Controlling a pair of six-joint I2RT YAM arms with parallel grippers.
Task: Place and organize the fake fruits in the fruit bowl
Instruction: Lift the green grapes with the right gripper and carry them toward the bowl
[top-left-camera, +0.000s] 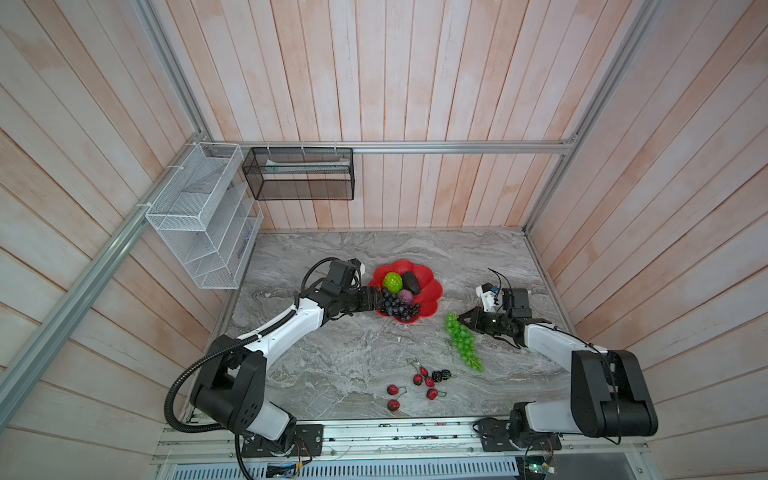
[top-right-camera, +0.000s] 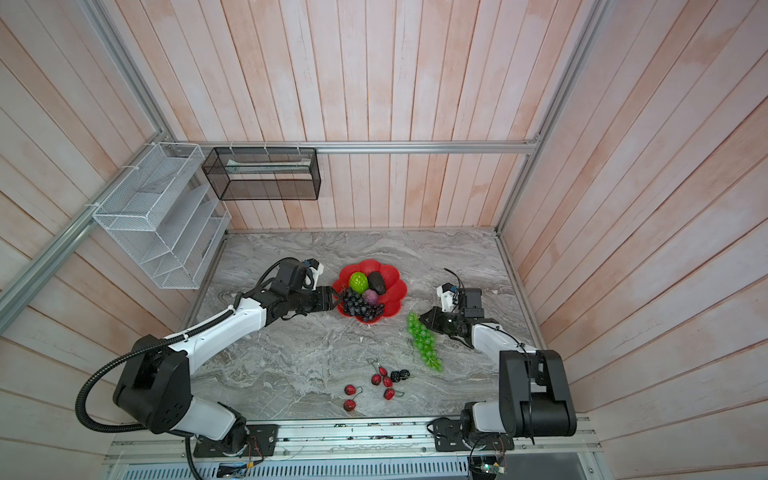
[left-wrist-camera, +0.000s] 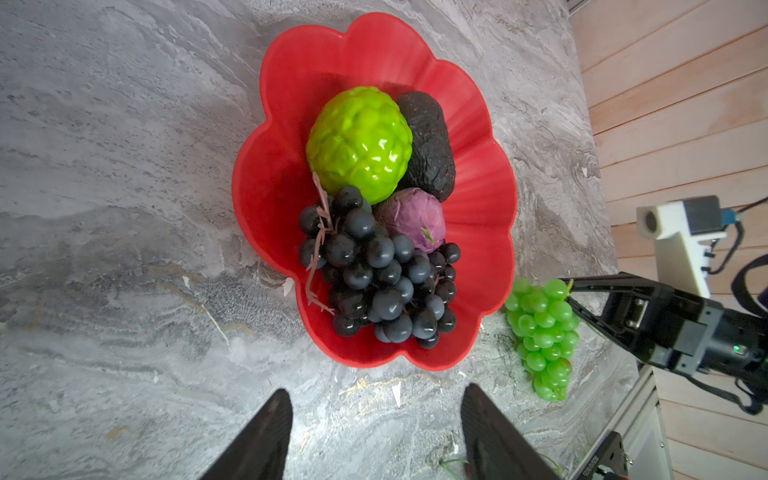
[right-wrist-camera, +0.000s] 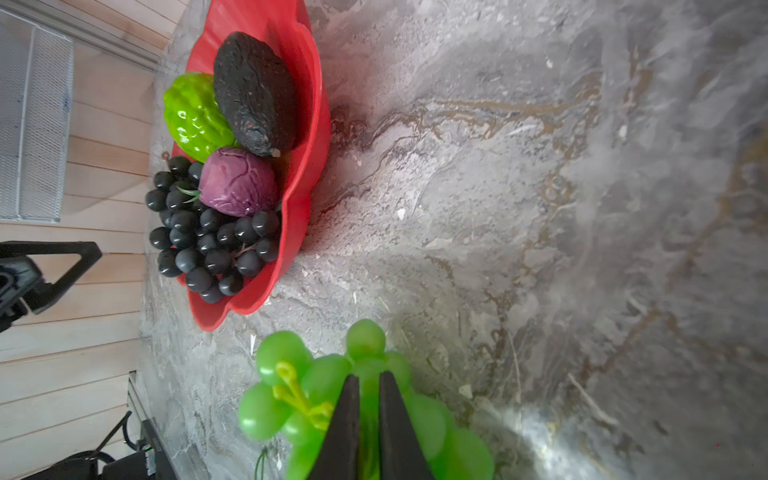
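Observation:
The red fruit bowl (top-left-camera: 432, 291) (left-wrist-camera: 353, 41) holds a lime-green bumpy ball (left-wrist-camera: 359, 141), a black rough oval (left-wrist-camera: 428, 141), a purple-pink ball (left-wrist-camera: 415, 218) and a dark purple grape bunch (top-left-camera: 397, 307) (left-wrist-camera: 382, 282). My left gripper (top-left-camera: 376, 299) (left-wrist-camera: 376, 411) is open and empty at the bowl's left rim. A green grape bunch (top-left-camera: 463, 343) (right-wrist-camera: 282, 353) lies on the table right of the bowl. My right gripper (top-left-camera: 457, 319) (right-wrist-camera: 369, 380) pinches the bunch's upper end, jaws nearly together. Several small red stemmed fruits (top-left-camera: 417, 379) and black berries (top-left-camera: 441, 375) lie near the front.
A white wire mesh basket (top-left-camera: 199, 216) hangs on the left wall and a black mesh basket (top-left-camera: 299, 174) on the back wall. The marble table (top-left-camera: 332, 353) ends at a metal rail (top-left-camera: 395, 432) in front, between the two arm bases.

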